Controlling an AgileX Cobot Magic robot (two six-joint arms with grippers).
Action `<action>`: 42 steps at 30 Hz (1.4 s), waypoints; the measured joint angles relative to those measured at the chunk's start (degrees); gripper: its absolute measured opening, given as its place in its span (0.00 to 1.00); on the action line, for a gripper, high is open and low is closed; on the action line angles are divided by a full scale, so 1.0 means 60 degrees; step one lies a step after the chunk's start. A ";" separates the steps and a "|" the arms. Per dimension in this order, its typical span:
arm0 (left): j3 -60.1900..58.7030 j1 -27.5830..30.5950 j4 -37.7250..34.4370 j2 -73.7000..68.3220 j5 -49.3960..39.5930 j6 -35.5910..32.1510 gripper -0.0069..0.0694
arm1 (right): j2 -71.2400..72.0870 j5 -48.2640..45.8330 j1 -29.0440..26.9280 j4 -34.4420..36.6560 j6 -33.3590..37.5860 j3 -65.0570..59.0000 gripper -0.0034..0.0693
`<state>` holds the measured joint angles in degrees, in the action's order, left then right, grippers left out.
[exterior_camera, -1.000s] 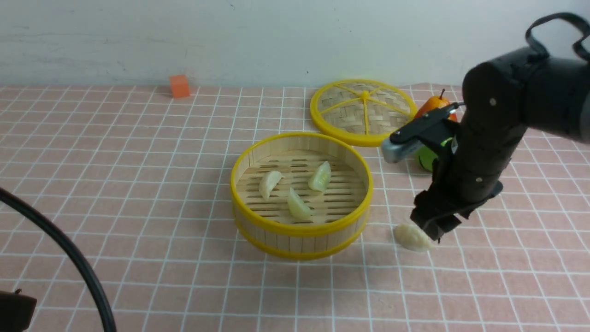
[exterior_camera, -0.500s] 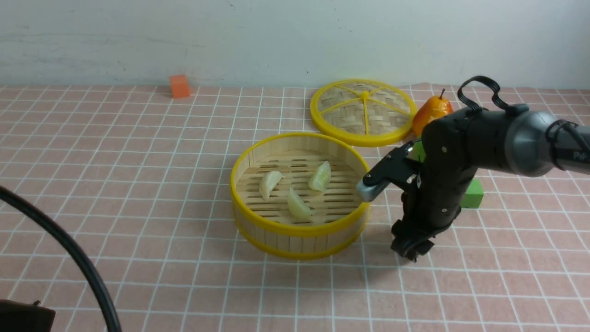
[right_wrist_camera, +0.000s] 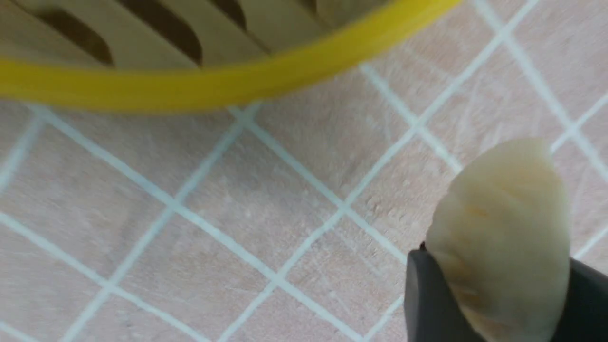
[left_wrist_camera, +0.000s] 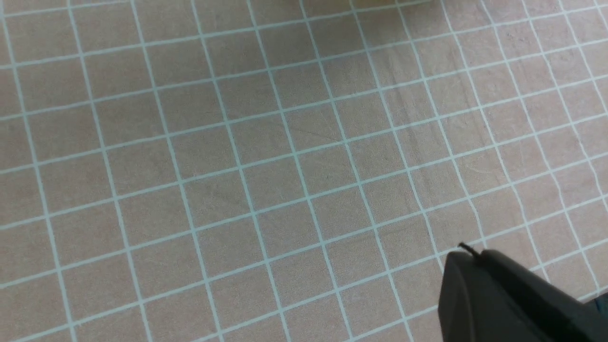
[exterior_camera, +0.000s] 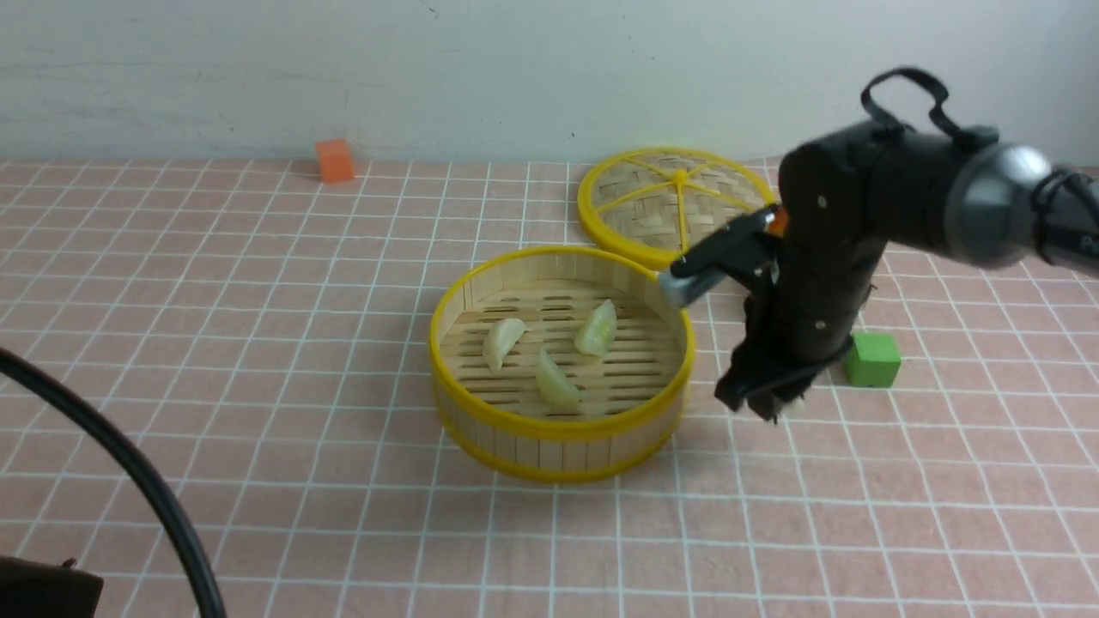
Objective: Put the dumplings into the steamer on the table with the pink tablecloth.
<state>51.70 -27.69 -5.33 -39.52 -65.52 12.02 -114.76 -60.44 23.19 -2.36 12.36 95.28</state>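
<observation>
Right gripper pinches one dumpling, jaws partly closed, above the tablecloth, just right of the steamer rim. Green cube nearby.

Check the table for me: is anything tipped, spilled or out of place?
Nothing stands out. The steamer sits upright with three dumplings on its slats. The lid lies flat behind it, and the right end effector grips the fourth dumpling beside the steamer's rim.
</observation>
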 joint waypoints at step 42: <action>-0.4211 0.0000 0.0750 0.5165 0.3823 0.0375 0.10 | 0.0684 -0.1760 0.1108 0.1513 -0.0656 0.2980 0.37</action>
<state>26.43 -27.69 -0.83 -8.53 -42.58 14.27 -110.65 -70.99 29.84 6.72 8.42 113.16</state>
